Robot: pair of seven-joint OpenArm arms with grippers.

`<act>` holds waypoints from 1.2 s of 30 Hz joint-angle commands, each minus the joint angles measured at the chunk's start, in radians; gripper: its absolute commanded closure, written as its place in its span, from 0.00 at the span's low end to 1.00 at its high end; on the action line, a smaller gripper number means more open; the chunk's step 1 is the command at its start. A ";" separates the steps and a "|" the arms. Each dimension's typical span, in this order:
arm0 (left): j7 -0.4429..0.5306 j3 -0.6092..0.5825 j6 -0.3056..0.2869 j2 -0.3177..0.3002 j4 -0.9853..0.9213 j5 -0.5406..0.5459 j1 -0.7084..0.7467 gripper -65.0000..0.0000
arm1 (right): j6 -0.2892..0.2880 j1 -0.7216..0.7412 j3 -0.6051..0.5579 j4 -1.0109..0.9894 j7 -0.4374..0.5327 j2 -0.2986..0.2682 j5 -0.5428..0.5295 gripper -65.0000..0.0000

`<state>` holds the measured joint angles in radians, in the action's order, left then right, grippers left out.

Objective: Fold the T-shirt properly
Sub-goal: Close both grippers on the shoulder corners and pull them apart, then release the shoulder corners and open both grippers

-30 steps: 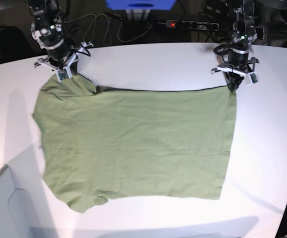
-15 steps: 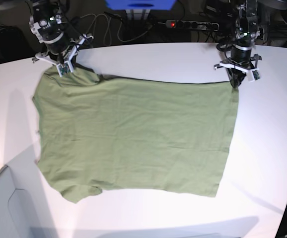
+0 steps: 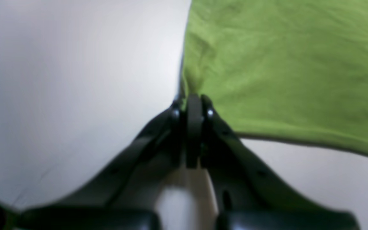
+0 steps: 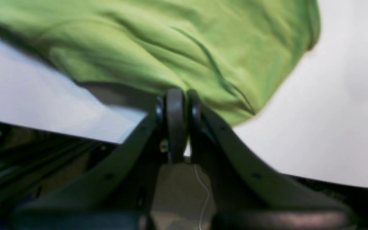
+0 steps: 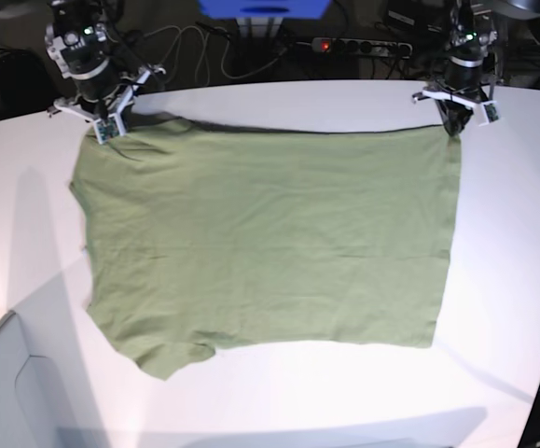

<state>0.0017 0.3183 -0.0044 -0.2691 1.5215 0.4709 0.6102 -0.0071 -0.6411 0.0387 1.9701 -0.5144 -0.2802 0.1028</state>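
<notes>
The T-shirt (image 5: 265, 238) is spread out, its far edge held up off the white worktop (image 5: 512, 280), one short sleeve near the front edge. It looks pulled smooth so that it can be folded neatly; I think no fold has been made yet. At the far edge, each arm pinches one corner of the cloth. The left tool (image 3: 194, 102) is clenched on the hem corner, its arm reaching down from behind. The right tool (image 4: 175, 95) is clenched on the sleeve end, where the cloth bunches up. Behind the worktop lie dark cables (image 5: 214, 51).
</notes>
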 commanded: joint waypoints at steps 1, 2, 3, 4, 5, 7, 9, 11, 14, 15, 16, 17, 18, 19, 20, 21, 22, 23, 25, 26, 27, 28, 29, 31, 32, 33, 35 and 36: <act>-0.004 0.014 0.007 -0.011 0.020 -0.004 0.015 1.00 | -0.001 -0.003 0.007 0.024 0.026 -0.009 -0.001 1.00; -0.004 0.018 0.007 -0.008 0.027 -0.004 0.020 1.00 | -0.001 -0.003 0.014 0.027 0.026 -0.011 -0.001 1.00; -0.004 0.023 0.007 -0.006 0.037 -0.004 0.021 1.00 | -0.001 -0.003 0.017 0.028 0.026 -0.015 -0.001 1.00; -0.004 0.023 0.007 -0.006 0.046 -0.004 0.027 1.00 | -0.001 -0.003 0.014 0.028 0.026 -0.021 -0.001 1.00; -0.004 0.023 0.007 -0.006 0.054 -0.004 0.037 1.00 | -0.001 -0.001 0.013 0.028 0.026 -0.021 -0.001 1.00; -0.004 0.023 0.007 -0.008 0.077 -0.004 0.044 1.00 | -0.001 0.007 0.014 0.035 0.026 -0.021 -0.001 1.00; -0.002 0.026 0.007 -0.008 0.101 -0.004 0.046 1.00 | -0.001 0.010 0.011 0.051 0.026 -0.021 -0.001 1.00; -0.002 0.045 0.007 -0.006 0.118 -0.004 0.043 1.00 | -0.001 0.039 0.008 0.067 0.026 -0.021 -0.001 1.00; -0.002 0.052 0.007 -0.009 0.133 -0.004 0.037 1.00 | -0.003 0.083 0.007 0.064 0.018 -0.021 -0.001 1.00; -0.002 0.052 0.007 -0.012 0.139 -0.004 0.035 1.00 | -0.003 0.100 0.007 0.062 0.017 -0.021 -0.001 1.00; -0.002 0.052 0.007 -0.014 0.141 -0.004 0.030 1.00 | -0.003 0.111 0.007 0.061 0.017 -0.021 -0.001 1.00; -0.002 0.052 0.007 -0.014 0.144 -0.004 0.017 1.00 | -0.003 0.122 0.007 0.058 0.017 -0.021 -0.001 1.00; -0.002 0.054 0.007 -0.014 0.144 -0.005 0.000 1.00 | -0.003 0.131 0.005 0.056 0.017 -0.021 -0.001 1.00; -0.002 0.058 0.007 -0.014 0.142 -0.005 -0.013 1.00 | -0.003 0.149 0.005 0.054 0.017 -0.021 -0.001 1.00; -0.002 0.058 0.007 -0.014 0.139 -0.005 -0.020 1.00 | -0.003 0.166 0.003 0.054 0.017 -0.021 -0.001 1.00; -0.002 0.058 0.007 -0.014 0.138 -0.005 -0.028 1.00 | -0.003 0.180 -0.001 0.054 0.017 -0.021 -0.001 1.00; -0.002 0.058 0.007 -0.014 0.138 -0.005 -0.032 1.00 | -0.003 0.191 -0.004 0.053 0.017 -0.021 -0.001 1.00; -0.002 0.058 0.007 -0.014 0.138 -0.005 -0.040 1.00 | -0.003 0.201 -0.009 0.053 0.017 -0.021 -0.001 1.00; -0.002 0.058 0.007 -0.014 0.136 -0.005 -0.054 1.00 | -0.003 0.232 -0.010 0.051 0.017 -0.020 -0.001 1.00; -0.002 0.058 0.007 -0.014 0.135 -0.005 -0.059 1.00 | -0.003 0.251 -0.021 0.038 0.017 -0.018 -0.001 1.00; -0.004 0.057 0.007 -0.014 0.135 -0.005 -0.065 1.00 | -0.003 0.272 -0.038 0.019 0.018 -0.018 -0.001 1.00; -0.004 0.055 0.007 -0.014 0.138 -0.005 -0.068 1.00 | -0.003 0.295 -0.053 0.002 0.018 -0.020 -0.001 1.00; -0.004 0.055 0.007 -0.014 0.141 -0.005 -0.068 1.00 | -0.003 0.313 -0.064 -0.015 0.018 -0.020 -0.001 1.00; -0.004 0.055 0.007 -0.014 0.141 -0.005 -0.068 1.00 | -0.003 0.344 -0.090 -0.050 0.021 -0.020 -0.001 1.00; -0.004 0.055 0.007 -0.014 0.141 -0.005 -0.068 1.00 | -0.003 0.356 -0.101 -0.064 0.023 -0.020 -0.001 1.00; -0.004 0.055 0.007 -0.014 0.141 -0.005 -0.068 1.00 | -0.003 0.370 -0.115 -0.074 0.023 -0.020 -0.001 1.00; -0.004 0.055 0.007 -0.014 0.135 -0.005 -0.068 1.00 | -0.003 0.401 -0.142 -0.099 0.023 -0.021 -0.001 1.00; -0.004 0.055 0.007 -0.014 0.135 -0.005 -0.069 1.00 | -0.003 0.415 -0.153 -0.110 0.023 -0.021 -0.001 1.00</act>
<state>-0.0319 0.3668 -0.0006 -0.2710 1.6421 0.4667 0.5400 -0.0082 -0.2386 -0.1219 1.8412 -0.5198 -0.2935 0.1009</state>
